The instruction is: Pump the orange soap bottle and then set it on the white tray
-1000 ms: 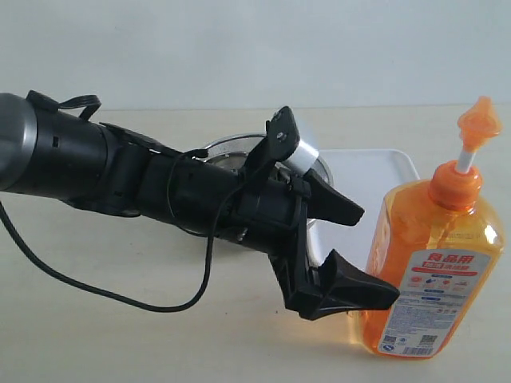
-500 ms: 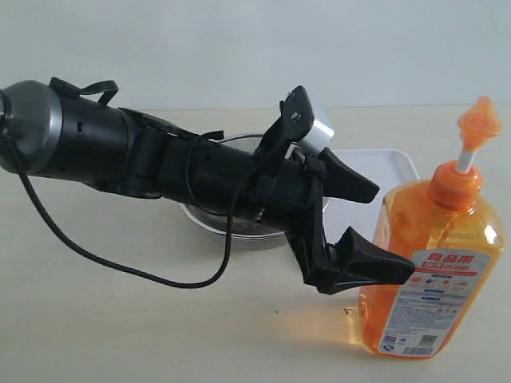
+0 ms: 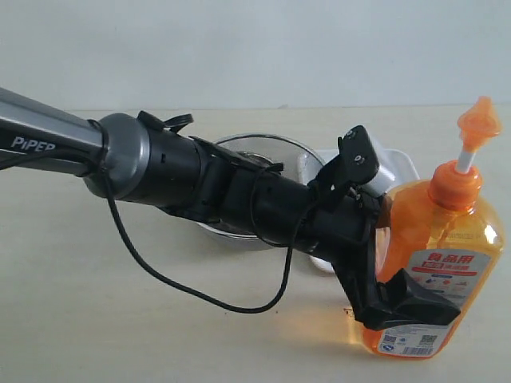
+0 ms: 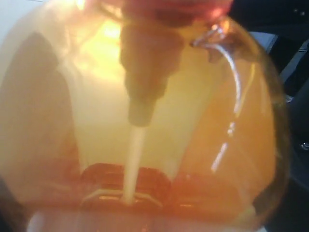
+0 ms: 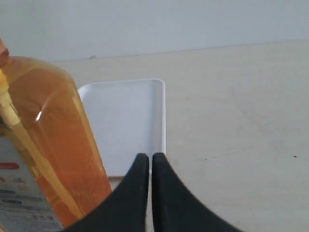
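The orange soap bottle [image 3: 435, 255] stands upright at the table's near right, pump head [image 3: 479, 120] raised on its white stem. My left gripper [image 3: 411, 263] is open and straddles the bottle's lower body. One black finger [image 3: 415, 307] crosses its front; the other is hidden behind it. I cannot tell whether the pads touch. In the left wrist view the bottle [image 4: 154, 121] fills the picture and the fingers show only at the lower corners. The white tray [image 3: 399, 163] lies behind the bottle. My right gripper [image 5: 150, 157] is shut and empty, near the tray [image 5: 125, 121] and beside the bottle [image 5: 48, 145].
A round steel mesh strainer bowl [image 3: 255, 148] sits left of the tray, partly covered by my left arm. A black cable [image 3: 200, 295] hangs from that arm in a loop. A pale wall closes off the far side.
My left arm has reached right and down, carrying its open fingers from beside the bottle to either side of it. The bottle has not moved.
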